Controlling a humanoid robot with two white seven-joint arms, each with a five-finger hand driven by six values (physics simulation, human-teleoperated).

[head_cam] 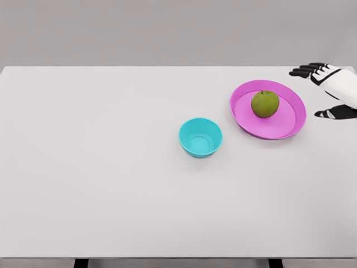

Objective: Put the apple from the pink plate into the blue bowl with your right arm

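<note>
— What sits on the table [83, 184]?
— A blue bowl [200, 137], and just right of it a pink plate [290, 120] with the green apple [265, 104] on it. Nothing lies between them.
— And the right hand [329, 89]?
— Spread wide, holding nothing, at the right edge beside the plate, apart from it, dark fingers [304, 71] pointing left, thumb lower.

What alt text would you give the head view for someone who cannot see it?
A green apple sits on a pink plate on a white table, with an empty blue bowl to the plate's left. The robot's right hand, fingers open, is beside the plate at the right edge.
</note>
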